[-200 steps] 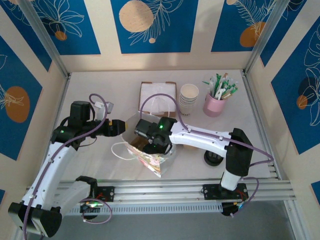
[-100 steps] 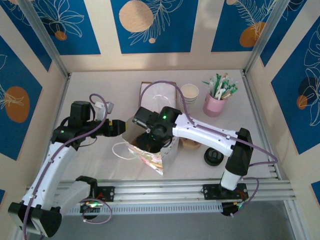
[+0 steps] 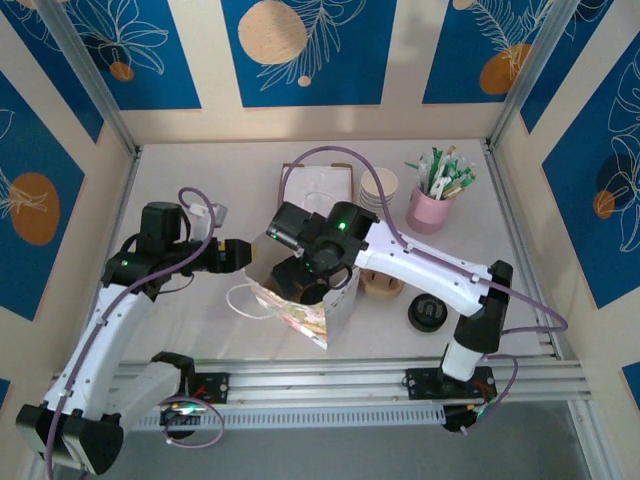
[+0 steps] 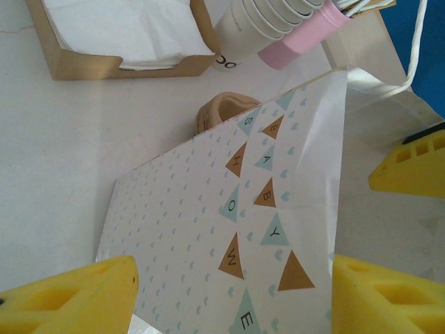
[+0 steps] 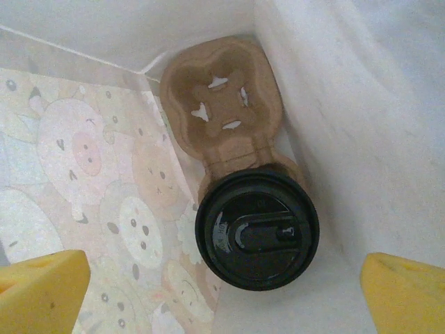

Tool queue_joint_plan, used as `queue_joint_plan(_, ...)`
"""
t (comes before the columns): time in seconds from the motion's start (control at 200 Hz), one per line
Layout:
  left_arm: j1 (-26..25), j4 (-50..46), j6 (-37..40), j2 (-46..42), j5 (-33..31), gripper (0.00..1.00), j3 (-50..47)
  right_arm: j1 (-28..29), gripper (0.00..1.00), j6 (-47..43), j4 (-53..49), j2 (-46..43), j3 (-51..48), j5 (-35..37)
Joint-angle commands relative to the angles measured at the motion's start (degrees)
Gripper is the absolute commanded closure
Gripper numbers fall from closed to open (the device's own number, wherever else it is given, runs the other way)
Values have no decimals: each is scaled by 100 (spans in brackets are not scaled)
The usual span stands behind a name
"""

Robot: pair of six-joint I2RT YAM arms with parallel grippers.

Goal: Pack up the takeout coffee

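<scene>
Wrist bent downward, the right gripper [image 5: 224, 293] hung spread wide and empty over the takeout coffee [image 5: 256, 230] seated in a cup carrier [image 5: 219, 97] inside the bag [image 3: 310, 318], left gripper [image 4: 233, 282] parted, empty, alongside.

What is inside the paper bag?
A cardboard cup carrier, the takeout coffee seated in one hole, the other hole empty. The black lid hides the cup's body.

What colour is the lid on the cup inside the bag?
Black lid; clearest in the right wrist view.
</scene>
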Motion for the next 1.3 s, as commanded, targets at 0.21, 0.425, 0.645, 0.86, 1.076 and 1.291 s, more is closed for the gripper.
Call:
queue_joint_plan(0.21,-72,-34,-32,5,-187,32,-9,114,14,221,-601,-398,371,247)
queue_joint_plan(0.425,-69,-1,-81,23,-226,32,43,162,18,241,-641,-596,415,299)
queue_joint_plan(0.645,-68,-23,-98,36,-267,32,123,158,17,218,-519,-870,474,327)
queue_joint_plan(0.86,-72,17,-158,29,-284,28,183,158,15,180,-390,-1153,424,248)
queue_joint_plan(1.076,-77,-3,-194,10,-311,22,261,154,10,169,-355,-1317,424,281)
queue_joint_plan(1.291,-76,-9,-211,-103,-397,18,359,151,8,102,-114,-1622,307,458)
